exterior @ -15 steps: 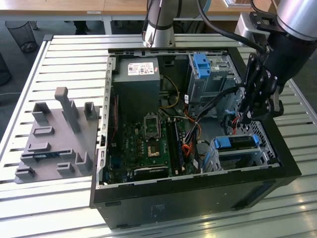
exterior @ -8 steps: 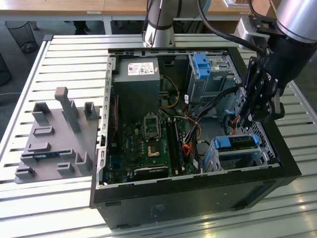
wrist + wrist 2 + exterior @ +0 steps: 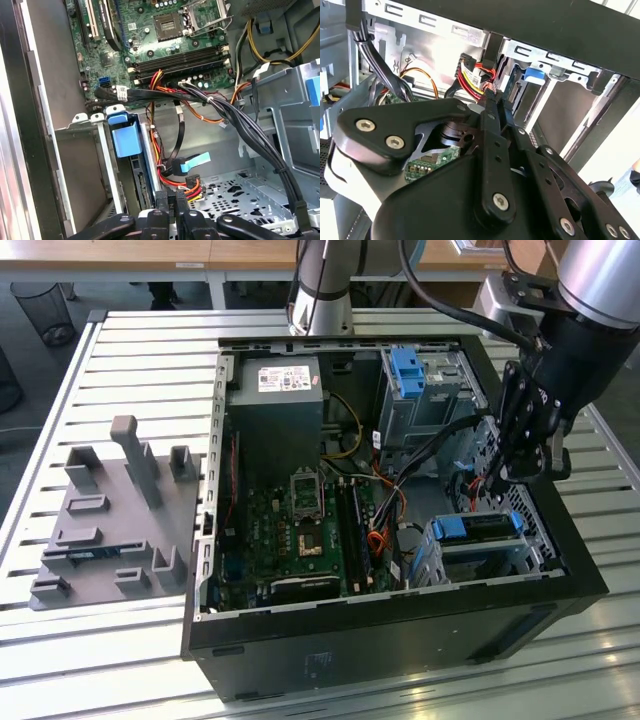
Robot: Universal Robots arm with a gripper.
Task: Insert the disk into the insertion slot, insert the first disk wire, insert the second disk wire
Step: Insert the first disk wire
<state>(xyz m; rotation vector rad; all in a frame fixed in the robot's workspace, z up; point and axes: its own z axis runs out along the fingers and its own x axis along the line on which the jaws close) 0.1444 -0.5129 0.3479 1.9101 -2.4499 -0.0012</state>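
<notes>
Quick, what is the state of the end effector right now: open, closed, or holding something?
End effector: closed, tips beside the red-and-yellow wire connector; whether it grips the connector cannot be told.

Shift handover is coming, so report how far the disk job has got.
Done, it seems: the disk sits in the insertion slot, with its blue caddy tab showing. In hand: the gripper, fingers together, is at the red-and-yellow wire plug beside the disk; whether it grips the plug I cannot tell. Left: a light-blue plug hangs loose, so at least one wire is unplugged.
</notes>
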